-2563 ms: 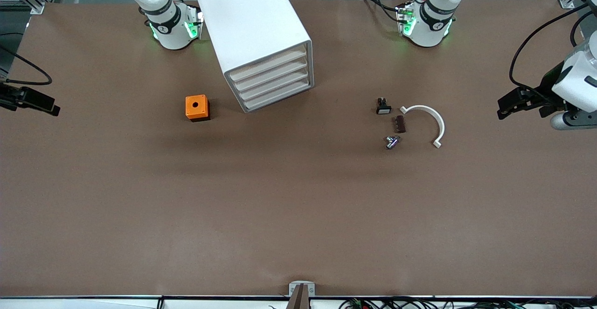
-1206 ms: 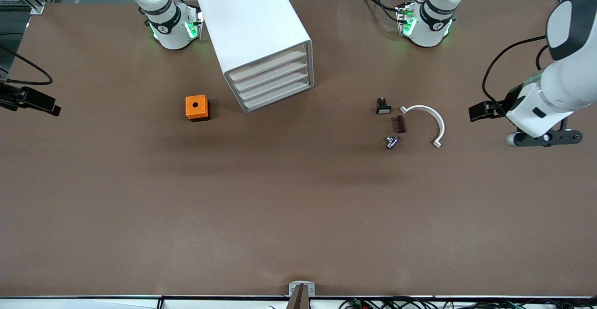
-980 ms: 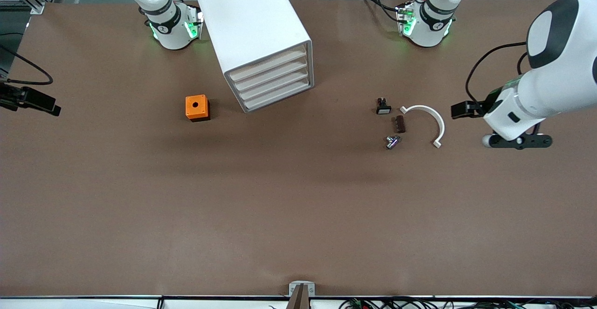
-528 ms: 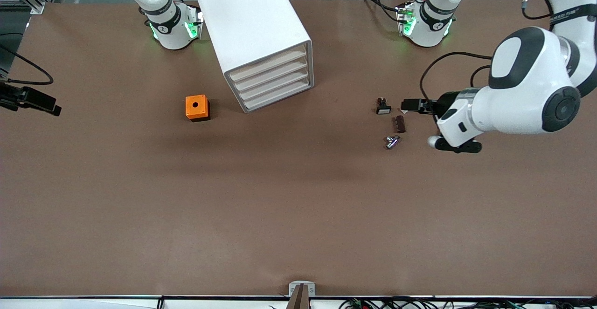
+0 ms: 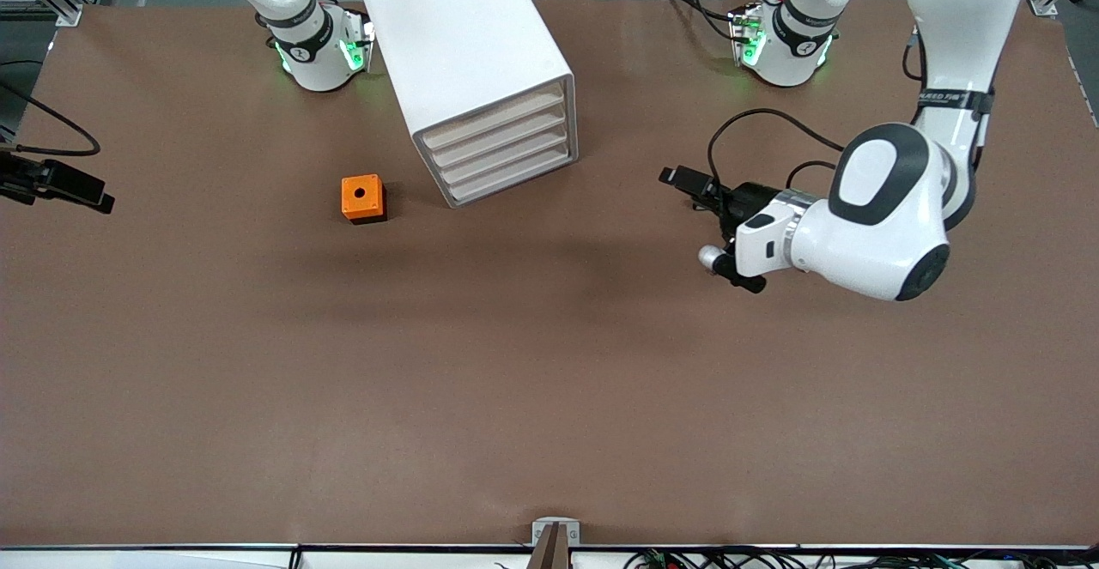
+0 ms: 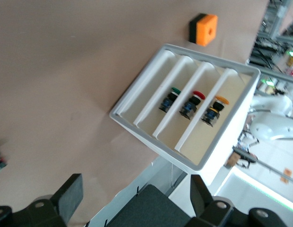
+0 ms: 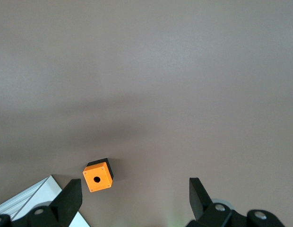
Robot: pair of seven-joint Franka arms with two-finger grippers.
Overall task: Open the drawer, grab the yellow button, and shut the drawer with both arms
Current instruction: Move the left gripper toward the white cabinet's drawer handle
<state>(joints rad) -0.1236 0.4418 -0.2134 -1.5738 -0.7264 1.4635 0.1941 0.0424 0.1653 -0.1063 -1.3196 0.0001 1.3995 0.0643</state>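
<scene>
You have a wide brown table (image 5: 549, 380) with a large white cabinet (image 5: 464, 45) as the landmark, standing on it between the two arm bases. All four of its shallow drawers sit flush. The drawer (image 5: 494, 119) you need is the uppermost one, and it is closed.

The left arm (image 5: 893, 217) reaches in over the table on the side of the cabinet toward its own base. Its left hand (image 5: 687, 181) hangs above the table, pointing at the cabinet's drawer fronts, with its fingers (image 6: 68, 197) spread open and holding nothing.

The right arm waits, its right hand (image 5: 64, 184) hanging well away from the cabinet at its end of the table, also open and empty.

An orange cube (image 5: 363, 198) with a hole sits on the table beside the cabinet, toward the right arm's end.

The left wrist view looks into the drawer fronts: the button (image 6: 214, 108) with the orange-yellow cap lies inside the cabinet, in one of its shelves.
</scene>
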